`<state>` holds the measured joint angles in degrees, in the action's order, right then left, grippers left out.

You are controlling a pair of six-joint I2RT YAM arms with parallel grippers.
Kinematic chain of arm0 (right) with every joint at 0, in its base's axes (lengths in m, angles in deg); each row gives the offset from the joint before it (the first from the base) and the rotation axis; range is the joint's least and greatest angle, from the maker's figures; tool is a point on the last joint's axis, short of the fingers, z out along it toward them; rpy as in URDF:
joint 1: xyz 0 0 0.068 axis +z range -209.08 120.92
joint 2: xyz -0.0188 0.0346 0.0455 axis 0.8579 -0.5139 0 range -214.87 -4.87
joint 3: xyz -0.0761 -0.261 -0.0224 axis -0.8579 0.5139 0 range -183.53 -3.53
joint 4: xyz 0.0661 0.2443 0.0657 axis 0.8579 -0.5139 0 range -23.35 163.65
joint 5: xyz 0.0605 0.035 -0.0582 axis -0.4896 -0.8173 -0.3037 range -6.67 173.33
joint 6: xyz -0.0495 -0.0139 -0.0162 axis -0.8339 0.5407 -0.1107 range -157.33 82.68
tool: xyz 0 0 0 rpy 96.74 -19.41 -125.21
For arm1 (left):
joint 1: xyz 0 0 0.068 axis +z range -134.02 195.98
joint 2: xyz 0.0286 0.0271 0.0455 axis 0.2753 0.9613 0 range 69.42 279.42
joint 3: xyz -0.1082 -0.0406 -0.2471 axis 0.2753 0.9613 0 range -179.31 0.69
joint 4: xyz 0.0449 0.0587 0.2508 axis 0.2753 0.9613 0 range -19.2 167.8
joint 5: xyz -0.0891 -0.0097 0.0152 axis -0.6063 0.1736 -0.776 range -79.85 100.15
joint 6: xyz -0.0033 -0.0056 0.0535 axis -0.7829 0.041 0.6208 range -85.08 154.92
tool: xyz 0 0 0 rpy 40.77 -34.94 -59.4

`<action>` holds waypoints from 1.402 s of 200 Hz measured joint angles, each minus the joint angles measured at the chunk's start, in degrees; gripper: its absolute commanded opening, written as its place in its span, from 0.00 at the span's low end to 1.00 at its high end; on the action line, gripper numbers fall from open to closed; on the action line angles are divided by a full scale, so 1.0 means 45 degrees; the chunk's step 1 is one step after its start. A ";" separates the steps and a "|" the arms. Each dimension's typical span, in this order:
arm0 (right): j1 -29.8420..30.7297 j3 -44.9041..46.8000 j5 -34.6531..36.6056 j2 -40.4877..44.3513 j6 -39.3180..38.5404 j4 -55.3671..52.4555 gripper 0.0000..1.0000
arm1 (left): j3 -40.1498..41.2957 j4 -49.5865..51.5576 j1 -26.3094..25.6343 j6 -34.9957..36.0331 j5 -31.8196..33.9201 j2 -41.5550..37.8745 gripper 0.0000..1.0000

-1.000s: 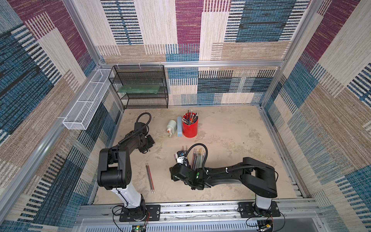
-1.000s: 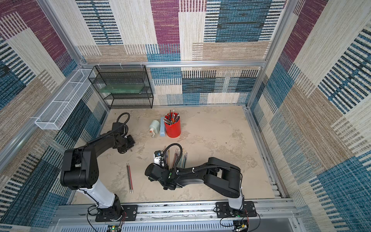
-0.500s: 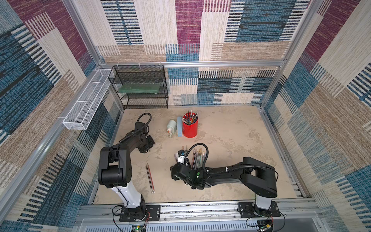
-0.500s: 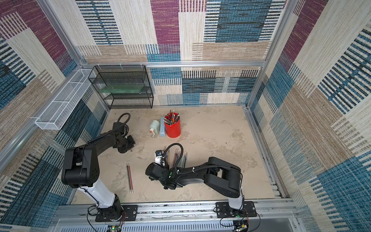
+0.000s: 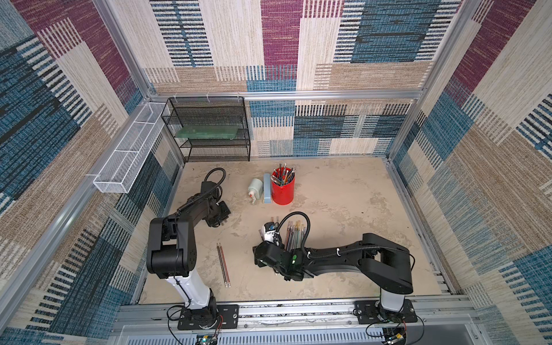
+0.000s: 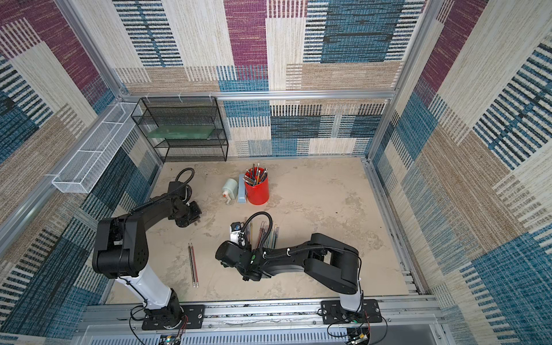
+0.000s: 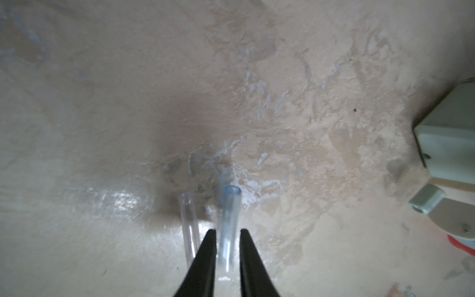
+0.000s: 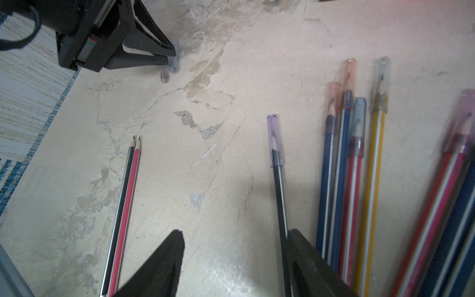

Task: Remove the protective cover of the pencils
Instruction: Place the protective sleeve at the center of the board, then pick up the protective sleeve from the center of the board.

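At nine o'clock on the tabletop (image 5: 343, 209), my left pincer (image 7: 227, 231) stands narrow around a blue-tinted cap (image 7: 230, 213); gripped or loose, I cannot tell. A clear cap (image 7: 189, 218) lies just beside. Two bare pencils (image 5: 223, 264) lie at eight o'clock. My right pincer (image 8: 235, 231) gapes wide, empty, at centre, capped pencils (image 8: 344, 167) fanned just beside it.

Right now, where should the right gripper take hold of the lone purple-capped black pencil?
On its bare black shaft, short of the purple cap, from above with jaws across it: it lies flat, apart from the other pencils, leaving the cap free.
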<state>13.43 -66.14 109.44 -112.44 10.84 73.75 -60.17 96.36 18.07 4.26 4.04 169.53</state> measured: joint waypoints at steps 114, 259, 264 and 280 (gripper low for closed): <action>-0.0452 -0.0466 0.0597 -0.0015 -0.0005 -0.1219 0.70 | -0.0015 0.0073 -0.0005 0.0112 -0.0044 -0.0087 0.14; -0.0879 -0.0602 0.0563 -0.0442 -0.0257 -0.1773 0.68 | -0.1481 0.0112 -0.2409 -0.0005 0.0049 0.0894 0.36; -0.0879 -0.0588 0.0554 -0.0442 -0.0257 -0.1773 0.68 | -0.1530 0.0131 -0.2414 0.0005 0.0044 0.0962 0.37; -0.0879 -0.0578 0.0534 -0.0442 -0.0257 -0.1773 0.68 | -0.1651 0.0175 -0.2414 0.0049 0.0049 0.1054 0.37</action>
<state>9.48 -68.74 111.84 -114.43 9.68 65.77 -67.61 97.15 7.21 4.48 4.25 174.27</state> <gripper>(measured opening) 0.678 0.370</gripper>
